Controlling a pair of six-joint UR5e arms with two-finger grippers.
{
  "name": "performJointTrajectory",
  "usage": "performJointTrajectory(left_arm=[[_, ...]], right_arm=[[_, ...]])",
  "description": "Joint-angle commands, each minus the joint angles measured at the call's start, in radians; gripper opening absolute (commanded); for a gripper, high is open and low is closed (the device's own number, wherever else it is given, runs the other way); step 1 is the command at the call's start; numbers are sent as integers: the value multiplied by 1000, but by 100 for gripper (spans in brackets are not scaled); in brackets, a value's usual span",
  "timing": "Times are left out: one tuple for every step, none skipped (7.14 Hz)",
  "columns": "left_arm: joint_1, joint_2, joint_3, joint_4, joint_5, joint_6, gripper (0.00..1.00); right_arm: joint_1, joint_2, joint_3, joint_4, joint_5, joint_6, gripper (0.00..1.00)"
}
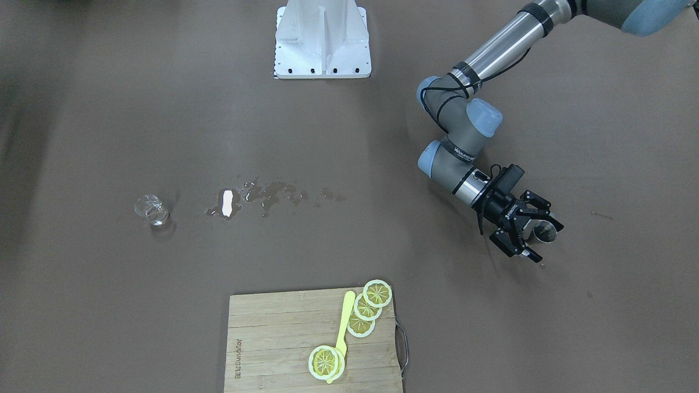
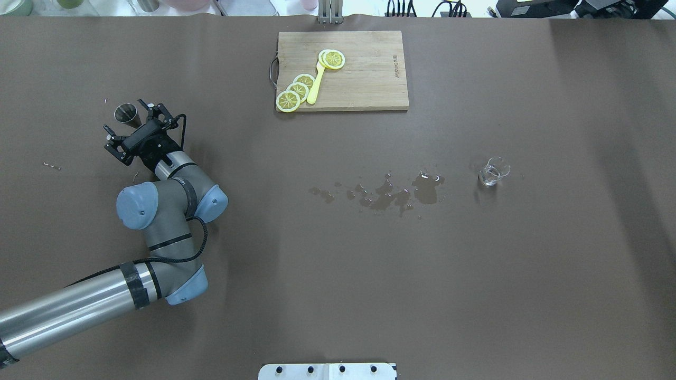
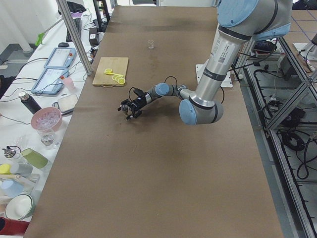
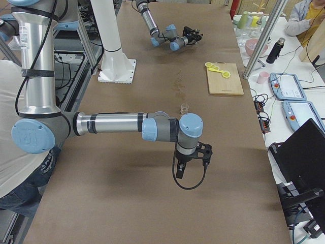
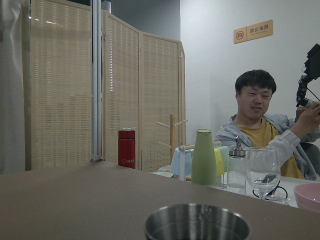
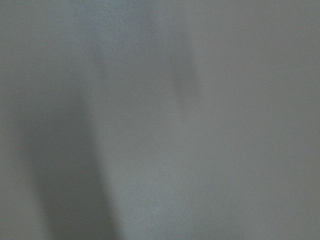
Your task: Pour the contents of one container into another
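Note:
A small steel cup [image 1: 545, 233] [image 2: 125, 112] stands upright on the brown table at the robot's far left. My left gripper [image 1: 548, 240] [image 2: 123, 114] lies low beside it, open, with a finger on each side of the cup and not closed on it. The left wrist view shows the cup's rim [image 5: 197, 222] close at the bottom centre. A small clear glass beaker [image 1: 151, 210] [image 2: 494, 171] stands far off on the robot's right side. My right gripper [image 4: 202, 152] shows only in the exterior right view, hanging open over bare table.
A wet spill [image 1: 262, 196] [image 2: 391, 192] lies on the table between the two containers. A wooden cutting board [image 1: 273, 338] [image 2: 364, 79] with lemon slices and a yellow utensil sits at the operators' edge. A person sits beyond that edge.

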Motion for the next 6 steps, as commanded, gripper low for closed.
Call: performJointTrajectory(left_arm=[[0,-1,-4,0,7,-1,99],[0,-1,-14,2,7,1,99],[0,-1,-23,5,8,4,99],[2,-2,-24,8,8,4,99],[3,1,-47,54,20,-1,99],[3,1,-50,63,22,-2,99]], right_arm=[[-3,4,3,1,-6,-4,100],[-4,1,0,35,-4,-7,100],[-4,-4,0,53,-6,-5,100],[-6,-10,-3,51,-6,-5,100],[-6,-10,-3,53,-1,-5,100],[-6,-10,-3,53,2,-5,100]])
